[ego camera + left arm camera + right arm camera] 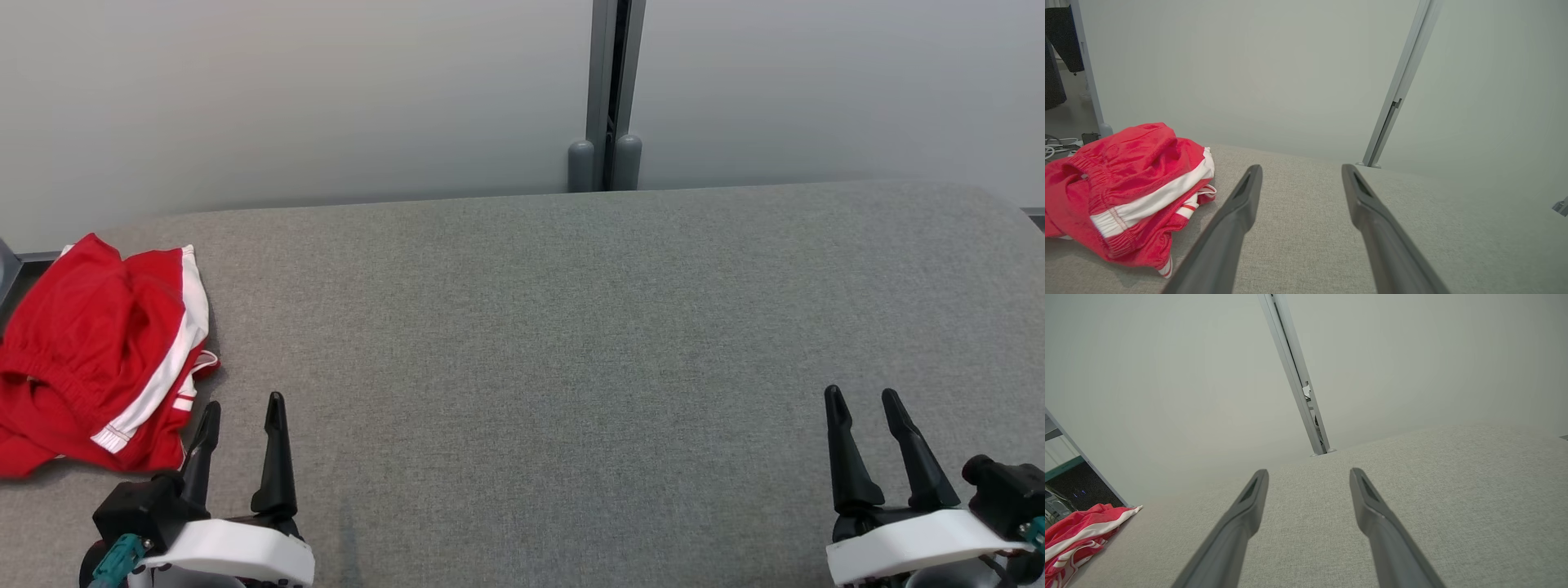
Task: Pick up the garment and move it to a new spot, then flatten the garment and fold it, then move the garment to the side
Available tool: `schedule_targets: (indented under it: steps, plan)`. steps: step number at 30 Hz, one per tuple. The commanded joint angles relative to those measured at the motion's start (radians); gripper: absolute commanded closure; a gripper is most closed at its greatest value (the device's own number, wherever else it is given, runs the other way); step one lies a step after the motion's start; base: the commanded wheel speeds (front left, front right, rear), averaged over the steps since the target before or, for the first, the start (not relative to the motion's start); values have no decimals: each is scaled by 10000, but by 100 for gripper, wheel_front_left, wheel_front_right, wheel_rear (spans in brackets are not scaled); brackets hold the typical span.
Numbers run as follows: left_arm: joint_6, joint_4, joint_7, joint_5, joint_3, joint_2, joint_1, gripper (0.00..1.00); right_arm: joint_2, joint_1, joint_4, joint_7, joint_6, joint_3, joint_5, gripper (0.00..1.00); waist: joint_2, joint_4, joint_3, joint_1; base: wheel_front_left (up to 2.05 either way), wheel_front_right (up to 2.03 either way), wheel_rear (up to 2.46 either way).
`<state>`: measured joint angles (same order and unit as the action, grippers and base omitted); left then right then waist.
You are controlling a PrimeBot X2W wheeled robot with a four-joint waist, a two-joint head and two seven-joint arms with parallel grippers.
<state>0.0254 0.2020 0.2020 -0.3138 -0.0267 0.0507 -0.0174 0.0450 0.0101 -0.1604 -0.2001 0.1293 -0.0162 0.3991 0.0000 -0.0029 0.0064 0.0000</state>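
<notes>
The red garment (98, 359) lay crumpled just left of the left gripper (242, 412), untouched; both it and the right gripper (861, 400) stood spread, empty.

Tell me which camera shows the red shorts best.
Left wrist view: the red shorts lie close, with waistband and white stripe clear. The head view shows them cut off at its left edge; the right wrist view catches a far corner.

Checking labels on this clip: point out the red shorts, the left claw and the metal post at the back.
red shorts (90, 347), head view, middle of the red cloth.
left claw (245, 402), head view, midway between its fingertips.
metal post (598, 82), head view, left rail of the upright.
</notes>
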Motion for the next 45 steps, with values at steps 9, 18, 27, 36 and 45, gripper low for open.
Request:
schedule_targets:
  steps: [9, 18, 27, 36, 45]
  plan:
    - [-134, 113, 247, 750, -26, 76, 174, 0, 81, -140, 96, -275, 21, -30, -815, 0, 0, -10, -30, 0, 0, 0, 0]
    - [-284, -220, -16, 1293, -49, 177, 273, 0, 88, -173, -60, -442, 22, -58, -1329, 0, 0, -6, -72, 0, 0, 0, 0]
    - [-468, -763, -478, 1663, -36, 170, 541, 0, 94, -204, -191, -615, 23, -134, -1842, 0, 0, -11, -126, 0, 0, 0, 0]
    - [-624, -1170, -725, 1764, -32, 178, 717, 0, 91, -218, -307, -579, 23, -48, -1881, 0, 0, -8, -156, 0, 0, 0, 0]
    - [-720, -1185, -730, 1621, -29, 181, 807, 0, 90, -254, -153, -385, 24, 11, -1624, 0, 0, -34, -172, 0, 0, 0, 0]
